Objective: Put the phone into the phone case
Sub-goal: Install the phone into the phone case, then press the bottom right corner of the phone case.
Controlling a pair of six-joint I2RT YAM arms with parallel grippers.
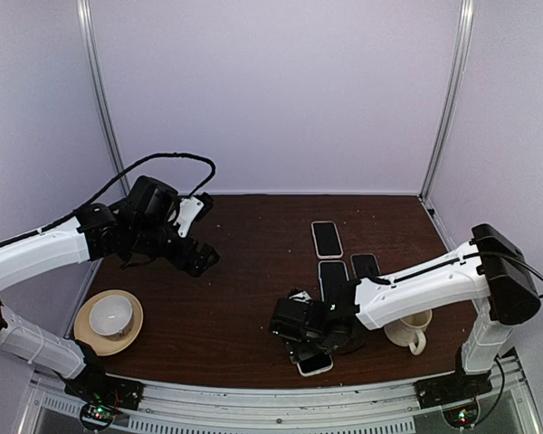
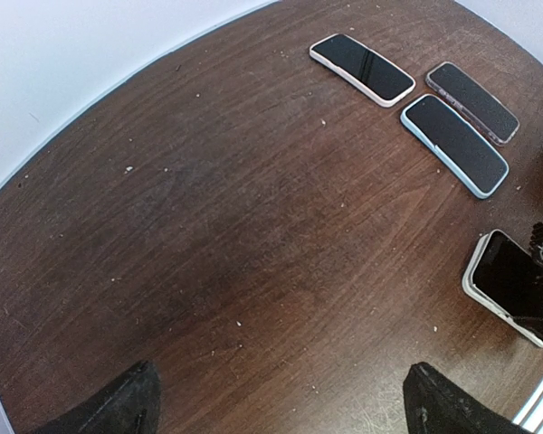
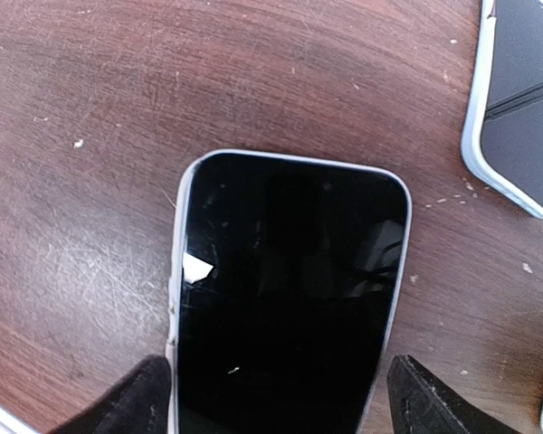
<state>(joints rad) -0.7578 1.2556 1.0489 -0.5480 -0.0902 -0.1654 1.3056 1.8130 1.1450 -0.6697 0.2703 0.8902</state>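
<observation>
A black-screened phone (image 3: 290, 298) lies face up on the brown table, with the pale rim of the phone case (image 3: 176, 271) running round it. It lies near the front edge, partly under the right arm (image 1: 314, 363), and shows at the right edge of the left wrist view (image 2: 516, 285). My right gripper (image 3: 281, 402) is low over its near end. It is open, one fingertip (image 3: 136, 398) just outside each long side of the case. My left gripper (image 2: 281, 407) hangs open over bare table at the far left (image 1: 199, 258), holding nothing.
Three more cased phones lie at the back right: a white-rimmed one (image 1: 327, 238), a blue-rimmed one (image 1: 333, 276) and a dark one (image 1: 366, 265). A cup on a saucer (image 1: 110, 316) stands front left. A cream mug (image 1: 410, 330) stands front right under the right arm.
</observation>
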